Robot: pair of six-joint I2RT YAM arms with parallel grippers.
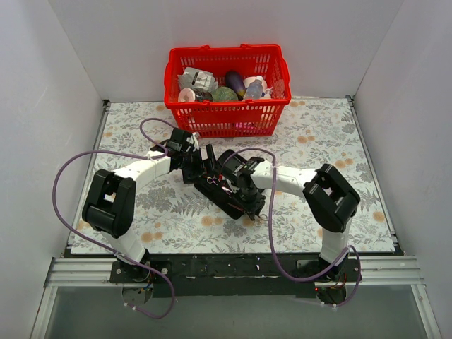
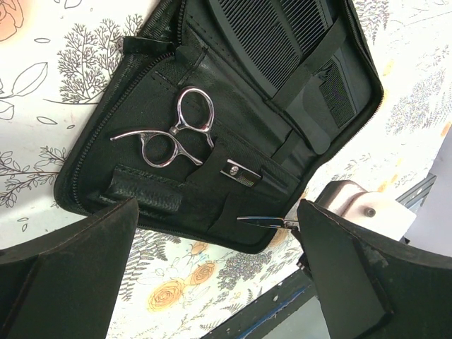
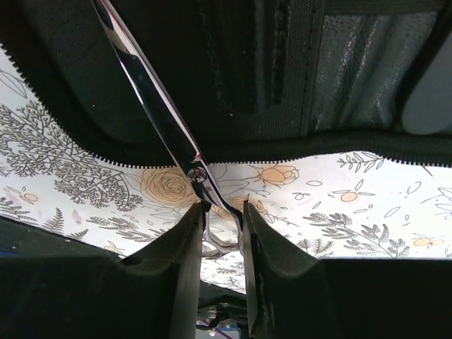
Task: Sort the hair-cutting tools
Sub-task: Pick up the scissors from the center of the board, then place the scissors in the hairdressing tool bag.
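The black case lies open on the flowered table. One pair of silver scissors sits tucked in its pocket, and black combs lie under its strap. My left gripper hovers open and empty over the case's near edge. My right gripper is shut on a second pair of silver scissors at the handles, with the blade reaching over the case edge. That blade's tip shows in the left wrist view. From above, both grippers meet over the case, left and right.
A red plastic basket with bottles and packets stands at the back centre. White walls enclose the table on the left, right and back. Purple cables loop beside both arms. The black rail runs along the near edge.
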